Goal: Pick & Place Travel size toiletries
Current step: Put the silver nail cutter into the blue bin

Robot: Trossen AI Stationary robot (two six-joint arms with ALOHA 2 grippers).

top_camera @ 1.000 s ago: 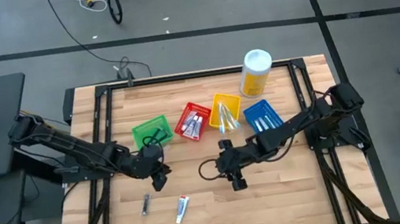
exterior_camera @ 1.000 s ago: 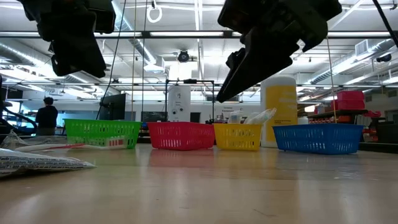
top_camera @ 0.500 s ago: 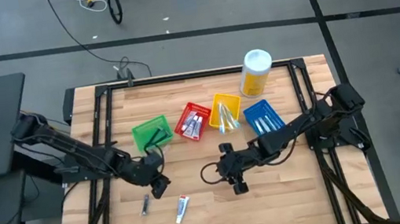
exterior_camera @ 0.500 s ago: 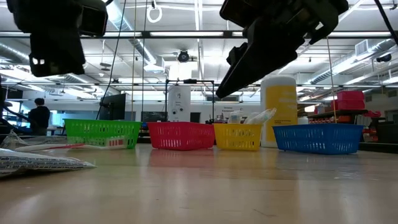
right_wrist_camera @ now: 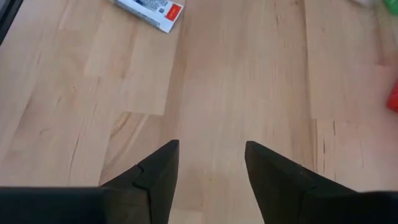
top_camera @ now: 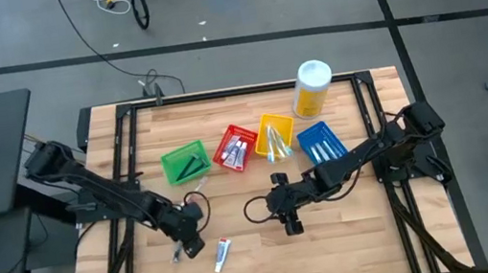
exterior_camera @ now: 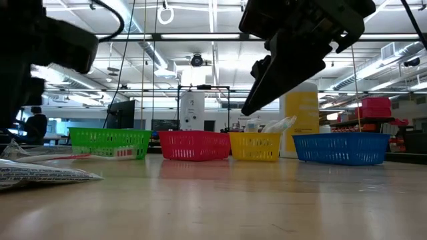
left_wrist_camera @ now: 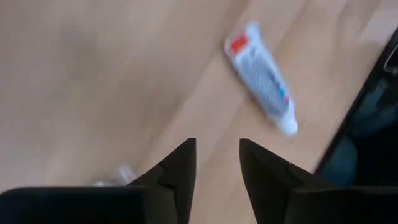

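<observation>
Two travel size toiletries lie flat on the wood near the front edge: a white toothpaste tube (top_camera: 223, 253) (left_wrist_camera: 261, 78) with a red end, and a small silvery item (top_camera: 177, 252) (left_wrist_camera: 115, 176). My left gripper (top_camera: 191, 244) (left_wrist_camera: 217, 155) hangs open just above the table between them, touching neither. My right gripper (top_camera: 288, 223) (right_wrist_camera: 211, 155) hovers open over bare wood at the table's middle; the tube's red end (right_wrist_camera: 149, 12) shows beyond it. In the low view my left gripper (exterior_camera: 40, 60) is a dark mass at the left and my right gripper (exterior_camera: 287, 60) hangs high.
Across the table's middle stand a green bin (top_camera: 185, 162), a red bin (top_camera: 236, 147), a yellow bin (top_camera: 275, 138) and a blue bin (top_camera: 321, 142), each with items inside. A tall yellow bottle (top_camera: 311, 88) stands at the far edge. Bare wood lies near the front right.
My left gripper has moved from beside the green bin toward the table's near edge and down, tipping more steeply downward, and now hangs low over the two loose items. The items have not moved.
</observation>
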